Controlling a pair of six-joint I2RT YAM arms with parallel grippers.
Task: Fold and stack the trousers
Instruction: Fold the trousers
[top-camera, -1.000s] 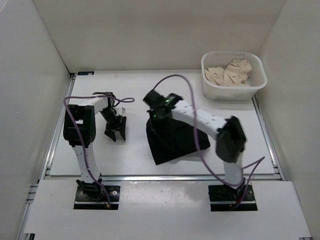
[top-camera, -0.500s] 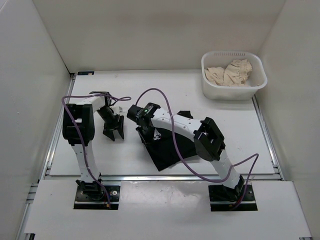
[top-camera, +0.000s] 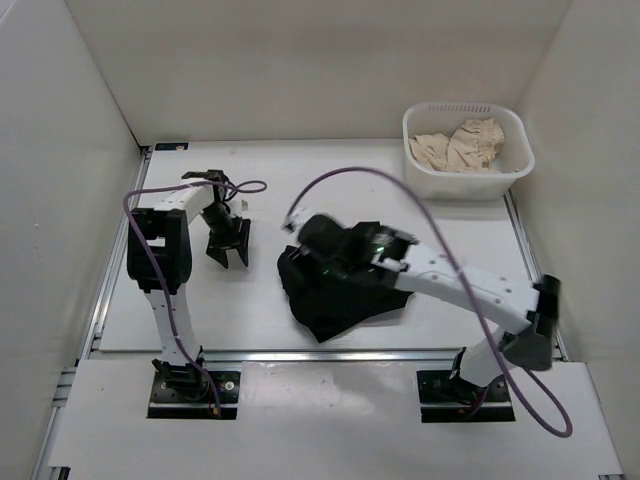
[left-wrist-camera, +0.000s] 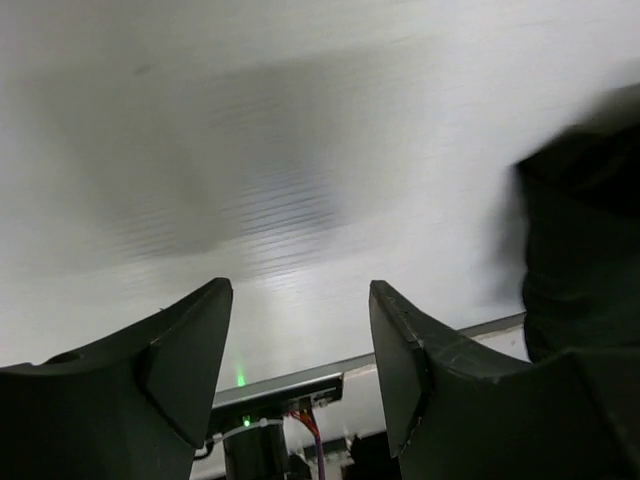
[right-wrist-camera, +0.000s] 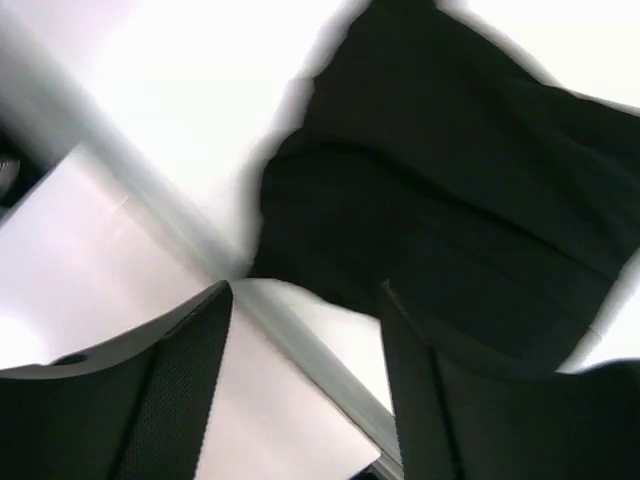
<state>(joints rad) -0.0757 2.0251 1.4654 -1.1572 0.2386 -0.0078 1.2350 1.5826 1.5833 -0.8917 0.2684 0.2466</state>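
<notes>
The right gripper (right-wrist-camera: 305, 300) and left gripper (left-wrist-camera: 300, 300) are open and empty. The trousers (top-camera: 335, 305) lie bunched under the right one, so I would smooth them flat first.

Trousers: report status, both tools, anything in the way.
Left tool open, empty, over bare table. Right tool open above trousers, bunched mid-table. Basket with beige cloth far right, out of the way.

Matt black, soft cloth trousers (top-camera: 330, 305) are lying on a smooth, faintly shining white table (top-camera: 260, 300) edged by a silvery metal rail (top-camera: 105, 290), while crumpled beige cloth (top-camera: 460, 145) is sitting in a smooth white plastic basket (top-camera: 460, 185).
</notes>
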